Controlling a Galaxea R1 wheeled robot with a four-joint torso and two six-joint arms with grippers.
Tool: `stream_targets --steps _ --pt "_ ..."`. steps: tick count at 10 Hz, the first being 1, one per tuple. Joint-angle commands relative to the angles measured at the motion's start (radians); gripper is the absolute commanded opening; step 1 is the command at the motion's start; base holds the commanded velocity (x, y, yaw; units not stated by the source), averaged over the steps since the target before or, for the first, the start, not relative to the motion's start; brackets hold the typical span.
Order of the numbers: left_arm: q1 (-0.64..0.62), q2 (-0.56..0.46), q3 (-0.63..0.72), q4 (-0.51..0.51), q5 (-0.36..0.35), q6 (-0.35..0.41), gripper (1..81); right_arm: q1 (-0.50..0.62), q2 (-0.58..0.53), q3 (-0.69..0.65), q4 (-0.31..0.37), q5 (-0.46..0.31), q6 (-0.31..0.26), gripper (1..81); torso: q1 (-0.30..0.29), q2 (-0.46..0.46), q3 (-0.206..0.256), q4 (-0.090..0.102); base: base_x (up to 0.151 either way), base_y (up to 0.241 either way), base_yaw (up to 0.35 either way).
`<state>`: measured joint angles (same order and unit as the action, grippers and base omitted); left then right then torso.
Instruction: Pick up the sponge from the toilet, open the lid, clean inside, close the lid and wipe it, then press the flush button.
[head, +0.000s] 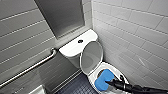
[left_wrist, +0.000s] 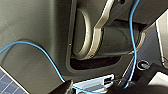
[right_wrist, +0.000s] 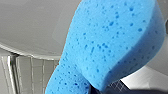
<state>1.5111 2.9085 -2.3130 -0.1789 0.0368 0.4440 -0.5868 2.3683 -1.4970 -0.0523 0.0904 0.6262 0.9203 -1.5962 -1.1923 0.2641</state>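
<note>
Looks past a grab bar (head: 30, 67) at the frame's left onto the toilet (head: 71, 49) at centre, flush button (head: 80, 41) on the tank top and lid (head: 91, 56) standing raised, and grips the sponge (head: 103, 78) in the right end effector (head: 108, 82) at lower right, over the open bowl.

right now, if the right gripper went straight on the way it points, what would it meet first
The right gripper has the sponge in its jaws, so the sponge leads. Straight ahead it would likely press against the raised lid, though depth is unclear.
</note>
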Motion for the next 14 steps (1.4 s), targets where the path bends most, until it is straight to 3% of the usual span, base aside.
stream_targets --steps 1,4,8,12,14 --pt "0.028 -0.018 0.014 -0.001 0.100 0.004 81.1 0.175 0.293 -0.347 0.041 -0.087 0.009 1.0 0.000 0.000 0.000 0.000 0.000 0.000 0.000" --pt "0.028 -0.020 0.014 -0.004 0.100 0.002 81.1 0.181 0.468 -0.638 0.092 -0.089 0.013 1.0 0.000 0.000 0.000 0.000 0.000 0.000 0.000" --pt "0.028 -0.021 0.014 -0.004 0.100 0.002 81.1 0.129 0.571 -0.758 0.069 -0.089 0.012 1.0 0.000 0.000 0.000 0.000 0.000 0.000 0.000" --pt "0.028 -0.024 0.014 -0.004 0.100 0.002 81.1 0.015 0.496 -0.644 0.028 -0.075 0.009 1.0 0.000 0.000 0.000 0.000 0.000 0.000 0.000" --pt "0.028 -0.021 0.014 -0.001 0.100 0.002 81.1 -0.031 0.391 -0.499 0.012 -0.070 0.007 1.0 0.000 0.000 0.000 0.000 0.000 0.000 0.000"
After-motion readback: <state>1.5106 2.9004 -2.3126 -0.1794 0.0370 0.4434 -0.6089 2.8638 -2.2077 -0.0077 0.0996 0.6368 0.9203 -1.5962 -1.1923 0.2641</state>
